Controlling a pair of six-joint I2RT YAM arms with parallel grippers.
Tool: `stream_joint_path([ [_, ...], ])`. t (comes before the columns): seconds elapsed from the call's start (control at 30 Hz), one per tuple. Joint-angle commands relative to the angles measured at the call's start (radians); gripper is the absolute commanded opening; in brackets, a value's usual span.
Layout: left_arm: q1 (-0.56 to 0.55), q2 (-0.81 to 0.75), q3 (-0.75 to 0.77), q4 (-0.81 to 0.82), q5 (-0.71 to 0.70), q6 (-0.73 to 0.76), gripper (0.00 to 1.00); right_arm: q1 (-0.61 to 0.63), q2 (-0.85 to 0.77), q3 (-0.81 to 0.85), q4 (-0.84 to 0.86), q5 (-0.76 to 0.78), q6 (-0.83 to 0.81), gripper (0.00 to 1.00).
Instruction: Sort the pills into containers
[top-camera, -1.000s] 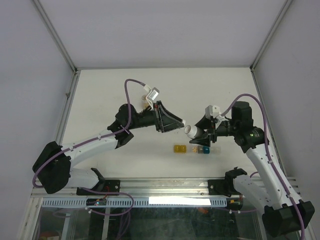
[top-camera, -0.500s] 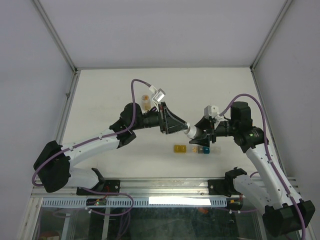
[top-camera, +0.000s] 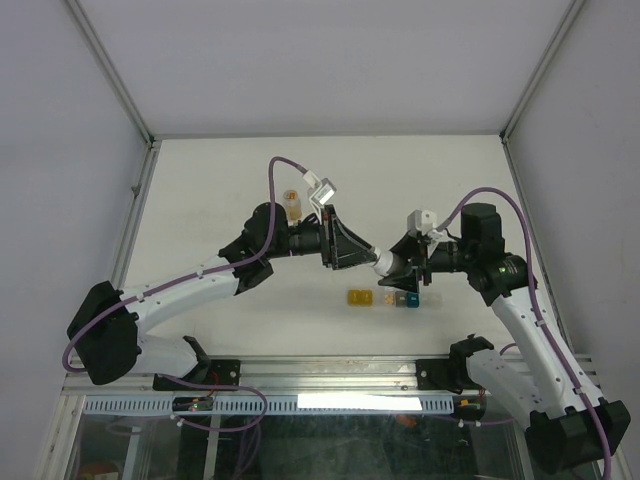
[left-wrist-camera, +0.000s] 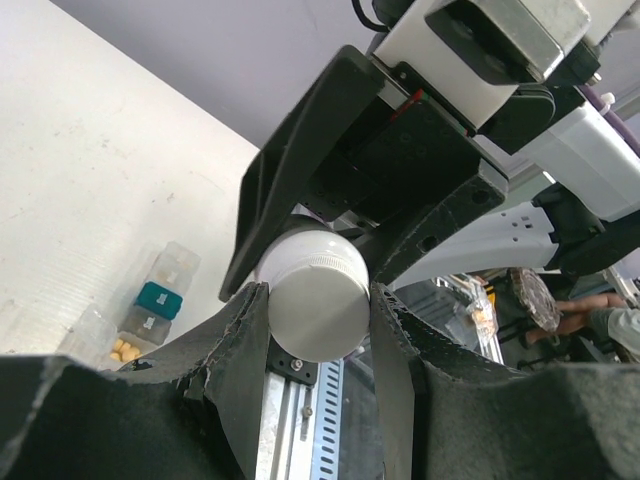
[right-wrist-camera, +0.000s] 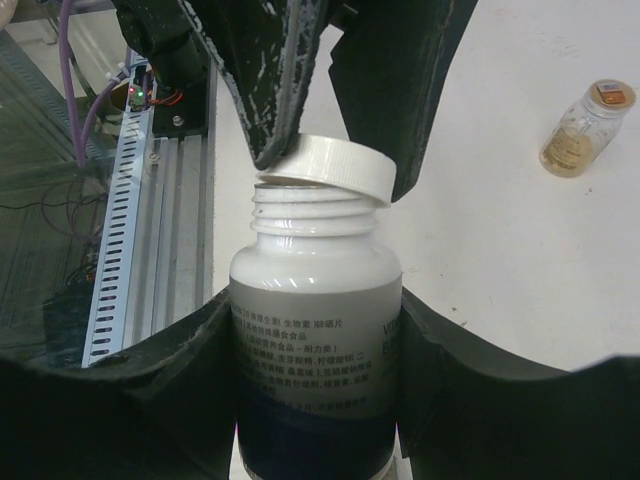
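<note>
1. The left gripper (top-camera: 368, 255) is clenching the white screw cap (right-wrist-camera: 325, 170), one padded finger on each side of its rim.
2. The right gripper (top-camera: 402, 270) is grasping the white pill bottle (right-wrist-camera: 315, 300) around its labelled body and is pointing the neck toward the left gripper.
3. The cap is sitting askew at the top of the neck with the bare threads showing below it. It is looking unscrewed, or nearly so, though I cannot tell whether it is fully free.
4. The two arms are meeting above the table (top-camera: 200, 180), and the bottle is hanging well above the strip of containers (top-camera: 382, 299).
5. The strip is lying on the table near the front edge, with a yellow box at one end and a clear one at the other.
6. From the left wrist, one compartment is showing small yellow pieces. Whether they are pills is too small to tell.
7. A small amber bottle (top-camera: 291, 203) is standing well apart, further back.
8. By my judgement, the task is only beginning. Opening is almost done, while pouring and sorting are both remaining.
</note>
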Motion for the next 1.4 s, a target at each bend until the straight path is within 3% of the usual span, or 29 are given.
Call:
stream_joint_path([
  [0.0,-0.024,-0.009,0.046,0.013,0.023,0.026,0.28,0.008,-0.003,0.043,0.065,0.027,0.025,0.00],
  [0.23,-0.037,-0.012,0.054,-0.016,0.010,0.046,0.27,0.014,0.009,0.041,0.073,0.050,0.033,0.00],
  [0.5,-0.082,-0.009,0.102,-0.185,-0.122,0.130,0.26,0.027,0.024,0.039,0.104,0.111,0.076,0.00],
  [0.83,-0.111,-0.027,0.092,-0.247,-0.219,0.167,0.24,0.024,0.027,0.035,0.142,0.079,0.129,0.00],
  [1.37,-0.111,-0.014,0.049,-0.118,-0.010,0.193,0.24,0.000,0.007,0.022,0.157,-0.150,0.123,0.00],
])
